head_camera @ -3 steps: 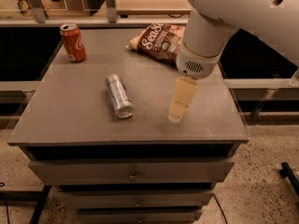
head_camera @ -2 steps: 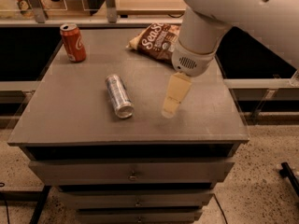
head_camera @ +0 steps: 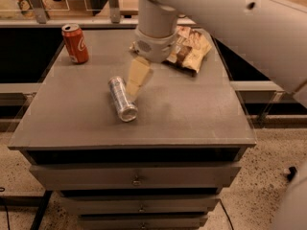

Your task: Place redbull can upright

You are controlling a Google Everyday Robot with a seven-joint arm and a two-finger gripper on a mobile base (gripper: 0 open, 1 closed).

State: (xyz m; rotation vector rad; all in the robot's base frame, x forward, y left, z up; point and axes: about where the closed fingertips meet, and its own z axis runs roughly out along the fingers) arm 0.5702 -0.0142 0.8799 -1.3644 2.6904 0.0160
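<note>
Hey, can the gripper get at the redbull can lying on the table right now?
Probably yes. The gripper hangs close beside the redbull can, which lies on its side on the table; the cola can sits well away, and the chip bag lies close behind the gripper.

Redbull can (head_camera: 122,98) lying on its side, left of the frame's centre.

The redbull can is slim and silver-grey with faint bluish markings, and it lies flat on the grey table (head_camera: 192,114), not upright. Its long axis runs from upper left to lower right in the frame. The shiny round end nearer the lower edge of the frame faces the camera, and the other end points toward the upper left. The cream-coloured gripper (head_camera: 132,91) hangs just beside the can's upper half, on its right, reaching down from the arm at the top centre; whether it touches the can cannot be told.
</note>
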